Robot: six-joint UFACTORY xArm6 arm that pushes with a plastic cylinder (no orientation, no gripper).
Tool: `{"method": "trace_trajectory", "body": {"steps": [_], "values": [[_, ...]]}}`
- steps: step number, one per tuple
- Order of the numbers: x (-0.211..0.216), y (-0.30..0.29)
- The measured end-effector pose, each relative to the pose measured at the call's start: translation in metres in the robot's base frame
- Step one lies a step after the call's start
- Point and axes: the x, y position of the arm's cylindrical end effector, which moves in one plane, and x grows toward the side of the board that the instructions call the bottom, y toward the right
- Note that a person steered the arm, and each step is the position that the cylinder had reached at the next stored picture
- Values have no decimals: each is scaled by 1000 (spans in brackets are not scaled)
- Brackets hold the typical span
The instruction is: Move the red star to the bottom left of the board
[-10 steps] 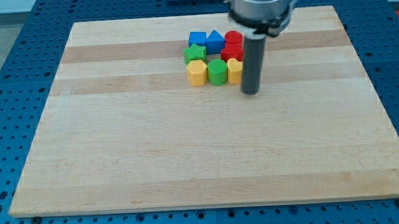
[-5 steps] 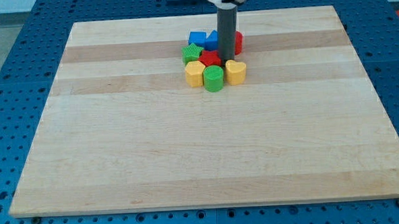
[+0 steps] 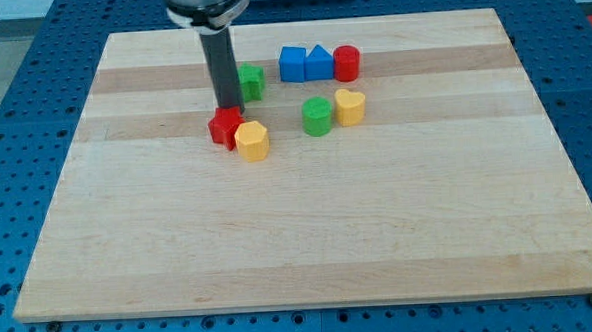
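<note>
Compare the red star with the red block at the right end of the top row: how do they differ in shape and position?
The red star has a pointed outline; the red cylinder looks round and upright. The star touches the yellow block at the view's left of centre; the cylinder sits nearer the view's top right, beside the blue blocks. My tip is right at the star's upper edge, far from the cylinder. Both are red and similar in size.

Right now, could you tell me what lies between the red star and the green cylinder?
In the camera view, the yellow block touching the star sits partly between the red star and the green cylinder, with bare board beyond it.
</note>
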Motion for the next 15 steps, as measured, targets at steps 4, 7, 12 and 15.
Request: {"method": "trace_trajectory", "body": {"steps": [4, 7, 12, 15], "values": [[25, 32], [71, -33], [72, -95], [133, -99]]}}
